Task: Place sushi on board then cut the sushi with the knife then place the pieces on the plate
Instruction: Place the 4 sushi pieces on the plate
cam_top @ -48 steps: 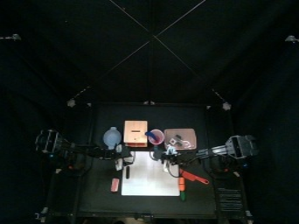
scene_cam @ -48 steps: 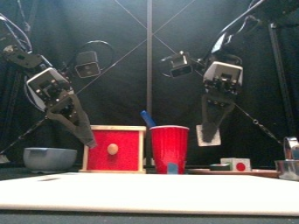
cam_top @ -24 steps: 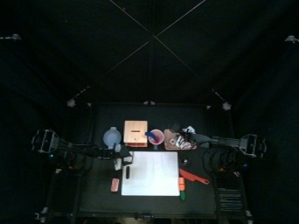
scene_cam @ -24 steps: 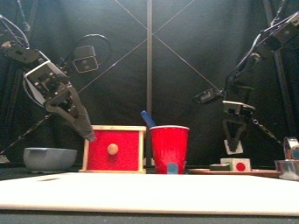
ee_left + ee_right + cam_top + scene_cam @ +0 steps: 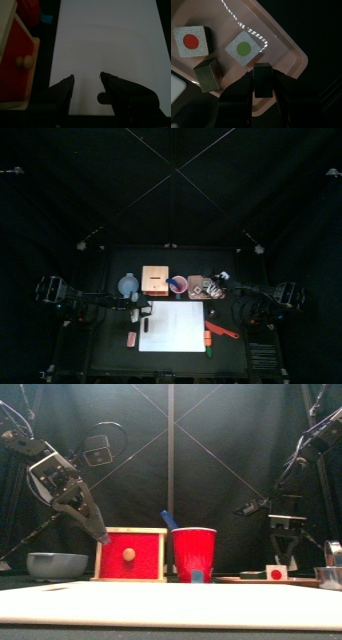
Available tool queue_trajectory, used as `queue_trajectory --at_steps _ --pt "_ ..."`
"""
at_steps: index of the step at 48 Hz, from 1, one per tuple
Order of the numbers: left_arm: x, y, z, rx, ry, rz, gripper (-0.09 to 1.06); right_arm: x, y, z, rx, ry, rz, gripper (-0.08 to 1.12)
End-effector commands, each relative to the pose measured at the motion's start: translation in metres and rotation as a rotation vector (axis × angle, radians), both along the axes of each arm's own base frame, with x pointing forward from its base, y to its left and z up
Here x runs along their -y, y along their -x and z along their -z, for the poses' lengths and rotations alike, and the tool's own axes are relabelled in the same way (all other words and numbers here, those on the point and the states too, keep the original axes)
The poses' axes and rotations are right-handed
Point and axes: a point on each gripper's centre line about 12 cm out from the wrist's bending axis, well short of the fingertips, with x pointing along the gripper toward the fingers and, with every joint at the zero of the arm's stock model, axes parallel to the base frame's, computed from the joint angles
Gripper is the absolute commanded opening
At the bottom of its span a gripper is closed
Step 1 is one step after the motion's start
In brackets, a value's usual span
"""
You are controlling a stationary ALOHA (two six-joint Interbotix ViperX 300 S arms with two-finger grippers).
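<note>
The white cutting board (image 5: 174, 326) lies bare at the table's front. The sushi is not on it: the pieces are on the pink tray (image 5: 278, 55), which is set just behind the board's back right corner.

Four pieces can be made out on the tray. One shows a white face with a red dot (image 5: 191, 40), and one shows a white face with a green dot (image 5: 243, 48). A third dark green block (image 5: 208, 75) lies apart from these two. The fourth, a dark block (image 5: 262, 74) near the tray's rim, is grasped by the right gripper (image 5: 263, 86), whose jaws are pressed against its two sides from above.

The left gripper (image 5: 87, 76) is held above the board near its back left corner. Its jaws are spread apart and nothing is between them.

A wooden box (image 5: 131, 554) with a red drawer front stands behind the board's back edge. A red cup (image 5: 195, 552) stands beside the box, and the handle of a blue knife (image 5: 168, 519) rises from it. A blue-grey bowl (image 5: 56, 564) is seen behind the board's back left corner. A red knife (image 5: 222, 332) lies on the table just off the board's right edge.
</note>
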Motion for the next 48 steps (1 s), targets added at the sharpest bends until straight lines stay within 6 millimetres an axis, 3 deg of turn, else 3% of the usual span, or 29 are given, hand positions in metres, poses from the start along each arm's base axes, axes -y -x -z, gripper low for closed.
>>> queue_trajectory --at_steps 1,15,36,48 --pt "-0.001 -0.007 -0.011 0.040 -0.003 -0.001 0.84 0.002 -0.002 -0.007 0.044 0.017 -0.003 0.72" --pt "-0.002 -0.008 -0.014 0.049 -0.003 -0.006 0.84 0.001 0.001 -0.006 0.047 0.024 -0.012 0.84" --pt "-0.011 -0.003 -0.009 0.028 -0.004 -0.035 0.84 -0.001 -0.030 -0.054 0.228 0.184 -0.171 0.84" --pt "-0.011 -0.002 -0.007 0.023 -0.004 -0.034 0.84 -0.004 -0.044 -0.065 0.325 0.240 -0.256 0.84"
